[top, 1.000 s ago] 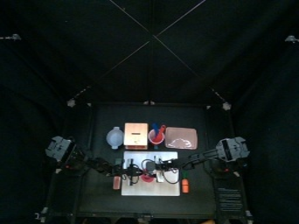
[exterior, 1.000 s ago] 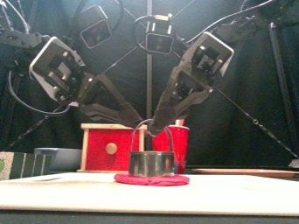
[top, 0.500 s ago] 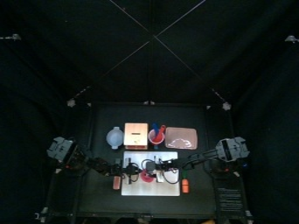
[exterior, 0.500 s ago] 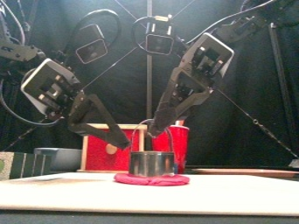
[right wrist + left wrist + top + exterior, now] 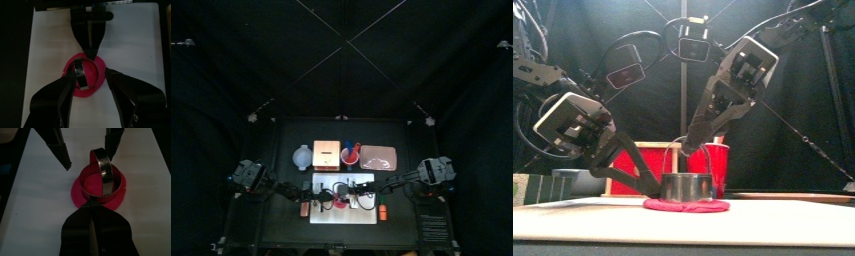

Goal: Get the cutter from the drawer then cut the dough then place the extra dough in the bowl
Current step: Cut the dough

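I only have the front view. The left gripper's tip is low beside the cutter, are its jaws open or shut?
Observer: Shut. The tip of the left gripper is at the rim of the red dough.
Operator: And the right one?
Observer: The right gripper is open, a jaw either side of the cutter, one clearly off it.
Operator: Where's the bowl?
Observer: The blue-grey bowl sits behind the cutting board, left of the wooden box.

The left gripper [image 5: 93, 204] and right gripper [image 5: 89, 75] are formed of tapered black jaws; pale grey boxy wrist blocks [image 5: 573, 115] and looped black cables [image 5: 640, 45] are seen higher up.
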Available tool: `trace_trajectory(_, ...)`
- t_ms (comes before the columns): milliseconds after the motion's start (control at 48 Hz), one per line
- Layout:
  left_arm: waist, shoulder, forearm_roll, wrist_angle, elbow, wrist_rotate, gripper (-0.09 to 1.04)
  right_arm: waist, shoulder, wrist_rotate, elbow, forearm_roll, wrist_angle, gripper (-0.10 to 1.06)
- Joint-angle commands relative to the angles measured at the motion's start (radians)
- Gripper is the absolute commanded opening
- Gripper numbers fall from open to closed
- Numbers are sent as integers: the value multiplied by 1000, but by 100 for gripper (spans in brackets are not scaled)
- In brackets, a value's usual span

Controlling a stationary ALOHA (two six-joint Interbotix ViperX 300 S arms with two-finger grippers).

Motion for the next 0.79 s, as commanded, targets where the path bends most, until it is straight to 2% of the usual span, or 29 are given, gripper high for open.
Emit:
trace_trajectory(21,3,8,0,20,-26,0,40,11,-14,-2,-26,-3,-3,84)
trace_trajectory(542,3,12,-5,26,-25,-2,40,43,-5,-2,-37,3,3,83)
trace_trajectory(792,2,14,-8,26,-23,-3,40,43,9,-3,-43,-3,5,72)
